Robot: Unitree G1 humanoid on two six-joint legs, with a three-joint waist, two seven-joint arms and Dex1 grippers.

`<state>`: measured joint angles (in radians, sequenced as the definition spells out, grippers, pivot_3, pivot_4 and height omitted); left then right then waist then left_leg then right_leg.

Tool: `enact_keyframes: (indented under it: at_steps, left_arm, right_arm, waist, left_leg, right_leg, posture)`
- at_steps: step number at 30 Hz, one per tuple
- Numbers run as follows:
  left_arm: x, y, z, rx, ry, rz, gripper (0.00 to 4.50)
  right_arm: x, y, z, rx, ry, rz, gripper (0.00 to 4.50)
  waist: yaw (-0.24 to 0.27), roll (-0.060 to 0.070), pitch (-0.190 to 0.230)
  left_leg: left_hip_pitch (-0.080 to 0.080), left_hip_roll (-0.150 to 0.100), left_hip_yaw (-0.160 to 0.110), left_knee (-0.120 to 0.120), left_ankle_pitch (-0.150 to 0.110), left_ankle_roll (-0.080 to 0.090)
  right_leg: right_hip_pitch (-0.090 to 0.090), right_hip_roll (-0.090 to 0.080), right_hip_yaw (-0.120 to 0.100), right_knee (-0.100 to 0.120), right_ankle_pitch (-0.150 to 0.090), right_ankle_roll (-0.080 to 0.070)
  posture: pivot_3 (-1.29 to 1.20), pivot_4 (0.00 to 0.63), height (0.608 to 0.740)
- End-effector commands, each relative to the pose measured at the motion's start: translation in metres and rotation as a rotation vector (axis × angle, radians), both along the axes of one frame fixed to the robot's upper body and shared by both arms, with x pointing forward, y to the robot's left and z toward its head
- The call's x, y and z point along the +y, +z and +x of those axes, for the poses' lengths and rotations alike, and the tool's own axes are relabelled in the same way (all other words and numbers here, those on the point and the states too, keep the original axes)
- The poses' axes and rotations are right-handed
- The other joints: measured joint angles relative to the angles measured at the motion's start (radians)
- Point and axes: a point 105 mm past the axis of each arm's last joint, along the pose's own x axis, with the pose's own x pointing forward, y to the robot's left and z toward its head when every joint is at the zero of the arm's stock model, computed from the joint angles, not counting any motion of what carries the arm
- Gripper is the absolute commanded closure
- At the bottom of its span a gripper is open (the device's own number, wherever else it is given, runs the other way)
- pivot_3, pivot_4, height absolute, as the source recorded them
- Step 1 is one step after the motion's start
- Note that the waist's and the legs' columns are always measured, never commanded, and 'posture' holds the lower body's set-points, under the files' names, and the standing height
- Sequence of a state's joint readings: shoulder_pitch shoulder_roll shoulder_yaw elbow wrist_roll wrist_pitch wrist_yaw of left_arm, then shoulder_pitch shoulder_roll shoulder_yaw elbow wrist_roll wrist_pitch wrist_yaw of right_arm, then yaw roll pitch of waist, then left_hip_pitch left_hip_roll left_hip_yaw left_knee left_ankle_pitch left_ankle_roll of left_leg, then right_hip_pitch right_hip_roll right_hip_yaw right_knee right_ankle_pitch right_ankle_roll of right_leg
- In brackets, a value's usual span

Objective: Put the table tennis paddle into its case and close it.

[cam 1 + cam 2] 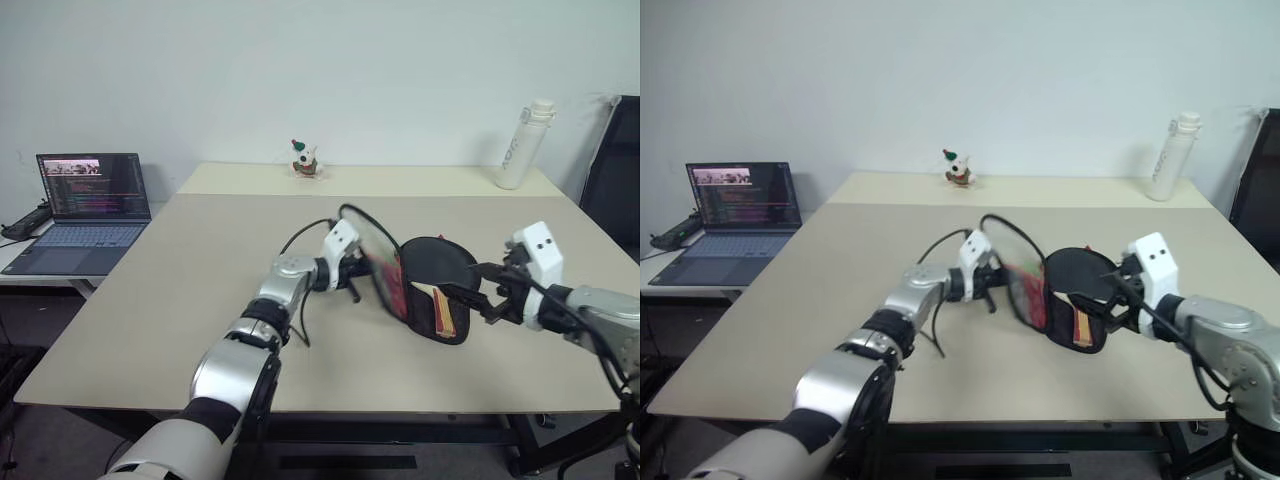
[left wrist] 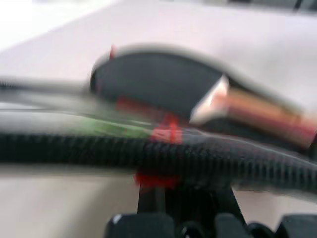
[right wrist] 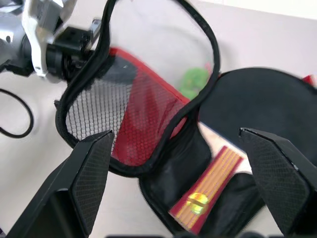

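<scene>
Paddle [image 1: 440,272] — black rubber, wood handle — inside case [image 1: 385,262].

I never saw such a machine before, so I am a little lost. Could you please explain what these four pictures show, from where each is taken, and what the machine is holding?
It is a humanoid robot with two arms, each ending in a pincer with two black fingers. The two wide pictures come from cameras in its head, looking down over a beige table. The other two come from cameras on its wrists, looking along the fingers.

On the table lies an open case with the table tennis paddle inside; its wooden handle shows. The left pincer is shut on the case's mesh-lined flap and holds it raised. The right pincer is open, just beside the case, holding nothing.

Further back stand a small figurine and a white bottle. A laptop sits on a side desk to the left.
</scene>
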<state>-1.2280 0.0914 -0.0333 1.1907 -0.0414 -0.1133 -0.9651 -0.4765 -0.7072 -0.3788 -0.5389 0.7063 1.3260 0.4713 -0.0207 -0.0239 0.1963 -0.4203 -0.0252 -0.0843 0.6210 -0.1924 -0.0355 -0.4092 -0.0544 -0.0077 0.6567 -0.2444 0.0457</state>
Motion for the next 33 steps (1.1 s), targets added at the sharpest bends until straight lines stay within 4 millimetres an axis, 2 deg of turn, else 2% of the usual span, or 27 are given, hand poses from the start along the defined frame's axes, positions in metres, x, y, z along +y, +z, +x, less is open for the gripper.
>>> enact_keyframes:
  at_steps: [1, 5, 8, 11, 13, 18, 20, 23, 28, 33]
  left_arm:
    - [-0.041, 0.043, -0.008, -0.092, -0.061, -0.086, 4.48]
    - [-0.058, 0.056, -0.014, -0.109, -0.087, -0.122, 4.48]
    - [-0.051, 0.055, -0.014, -0.113, -0.103, -0.126, 4.48]
    - [-0.030, 0.047, -0.011, -0.115, -0.106, -0.111, 4.48]
    - [-0.010, 0.039, -0.008, -0.104, -0.090, -0.104, 4.50]
    - [0.033, 0.027, -0.005, -0.086, -0.037, -0.098, 4.50]
    - [0.057, 0.027, -0.009, -0.062, -0.027, -0.116, 4.50]
    - [0.082, 0.028, -0.020, -0.039, -0.016, -0.124, 4.50]
    - [0.107, 0.031, -0.033, -0.026, 0.047, -0.130, 4.50]
    - [0.116, 0.031, -0.039, -0.017, 0.100, -0.130, 4.50]
  right_arm:
    - [-0.027, 0.016, 0.001, -0.034, -0.096, 0.026, 0.06]
    - [-0.038, 0.015, 0.004, -0.021, -0.151, 0.047, 0.06]
    - [-0.042, 0.008, 0.010, -0.006, -0.193, 0.064, 0.06]
    - [-0.044, -0.004, 0.017, 0.024, -0.227, 0.083, 0.06]
    - [-0.046, -0.012, 0.025, 0.036, -0.262, 0.084, 0.03]
    - [-0.043, -0.020, 0.038, 0.044, -0.271, 0.085, 0.03]
    - [-0.040, -0.026, 0.046, 0.055, -0.262, 0.085, 0.03]
    - [-0.041, -0.037, 0.059, 0.067, -0.274, 0.080, 0.03]
    - [-0.049, -0.062, 0.076, 0.118, -0.307, 0.057, 0.03]
    - [-0.050, -0.084, 0.088, 0.167, -0.294, 0.041, 0.03]
  waist:
    - [0.004, -0.001, 0.000]
    - [0.000, 0.000, 0.000]
    - [-0.014, 0.000, 0.001]
    - [-0.016, 0.001, 0.000]
    - [-0.016, 0.001, 0.000]
    - [-0.010, 0.001, 0.001]
    - [-0.010, 0.001, 0.001]
    - [-0.012, 0.001, 0.001]
    - [-0.010, 0.001, 0.001]
    - [-0.009, 0.001, 0.001]
  left_leg:
    - [-0.001, 0.000, 0.000, 0.001, 0.000, 0.000]
    - [0.000, 0.000, 0.001, 0.002, -0.001, 0.000]
    - [0.002, 0.002, 0.001, 0.002, 0.000, 0.000]
    - [0.003, 0.002, 0.002, 0.002, 0.000, 0.000]
    - [0.003, 0.002, 0.002, 0.002, 0.000, 0.000]
    - [0.003, 0.001, 0.002, 0.002, 0.000, 0.000]
    - [0.002, 0.001, 0.001, 0.002, 0.000, 0.000]
    - [0.002, 0.001, 0.001, 0.002, 0.000, 0.000]
    - [0.003, 0.002, 0.001, 0.003, 0.000, 0.000]
    - [0.003, 0.001, 0.001, 0.004, 0.000, 0.000]
  right_leg:
    - [0.000, 0.000, 0.000, 0.000, 0.000, 0.000]
    - [0.000, 0.000, 0.000, -0.001, 0.000, 0.001]
    - [0.000, 0.001, 0.001, 0.001, 0.000, 0.001]
    - [0.000, 0.001, 0.001, 0.003, 0.000, 0.001]
    - [0.000, 0.002, 0.001, 0.003, 0.000, 0.001]
    - [0.000, 0.001, 0.002, 0.004, 0.000, 0.001]
    - [0.000, 0.001, 0.002, 0.003, 0.000, 0.001]
    - [0.000, 0.001, 0.002, 0.003, 0.000, 0.001]
    - [0.001, 0.001, 0.002, 0.004, 0.000, 0.000]
    - [0.001, 0.001, 0.002, 0.004, 0.000, 0.000]
  posture:
    - [0.00, 0.150, 0.740]
    - [0.00, 0.150, 0.740]
    - [0.00, 0.150, 0.740]
    - [0.00, 0.150, 0.740]
    - [0.00, 0.150, 0.740]
    - [0.00, 0.150, 0.740]
    - [0.00, 0.150, 0.740]
    - [0.00, 0.150, 0.740]
    - [0.00, 0.150, 0.740]
    - [0.00, 0.150, 0.740]
